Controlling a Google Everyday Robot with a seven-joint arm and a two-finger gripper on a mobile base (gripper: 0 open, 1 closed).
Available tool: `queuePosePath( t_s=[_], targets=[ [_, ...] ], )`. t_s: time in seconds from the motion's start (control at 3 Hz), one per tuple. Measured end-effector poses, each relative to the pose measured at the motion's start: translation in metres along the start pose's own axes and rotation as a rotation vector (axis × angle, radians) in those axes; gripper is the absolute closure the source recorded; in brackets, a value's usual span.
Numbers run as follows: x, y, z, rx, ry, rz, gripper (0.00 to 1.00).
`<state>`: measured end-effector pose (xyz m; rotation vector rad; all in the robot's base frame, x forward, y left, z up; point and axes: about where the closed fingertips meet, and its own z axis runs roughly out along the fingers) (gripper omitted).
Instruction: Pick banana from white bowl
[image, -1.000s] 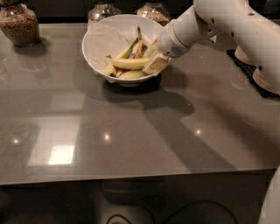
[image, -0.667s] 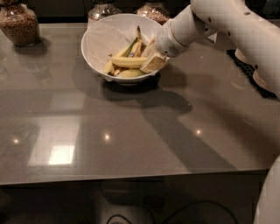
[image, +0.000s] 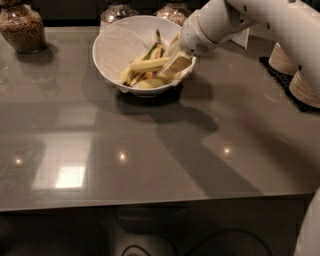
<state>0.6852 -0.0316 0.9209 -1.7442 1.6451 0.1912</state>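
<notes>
One deep, round white bowl (image: 102, 47) stands at the back of a smooth grey worktop (image: 150, 160). The worktop's polished face throws back small ceiling lights and one bright square patch. The bowl is glossy and lined with crumpled white paper (image: 116, 46) that rises along its left wall.

Several bananas lie heaped in the right half of the bowl; they overlap too much for a sure count. Uppermost is the banana (image: 147, 64), the longest of them, plain pale yellow, smooth-skinned and gently curved. Its long axis runs nearly level from left to right, with the right end a little higher and farther back. That right end meets the hand (image: 178, 63). The shorter bananas (image: 150, 82) beneath it lie at mixed angles, and one darker stem pokes up toward the back rim.

The hand shows a flat beige pad and sits over the bowl's right rim, touching the banana's end. Whether it grips the fruit I cannot tell. Behind it a thick, matte white arm (image: 260, 17) of rounded shells slopes in from the upper right.

Three glass jars stand along the back edge: one (image: 21, 27) at far left filled with brown grains, and two (image: 115, 10) (image: 174, 14) just behind the bowl. At the right edge, two stacks of ridged beige bowls (image: 305, 85) rest on a black mat (image: 272, 68).
</notes>
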Motion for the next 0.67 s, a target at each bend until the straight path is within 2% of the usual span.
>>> queuePosePath(
  t_s=[0.33, 0.67],
  targets=[
    [-0.005, 0.004, -0.028, 0.023, -0.019, 0.005, 1.00],
    [-0.016, 0.022, -0.063, 0.055, -0.114, 0.015, 1.00]
  ],
)
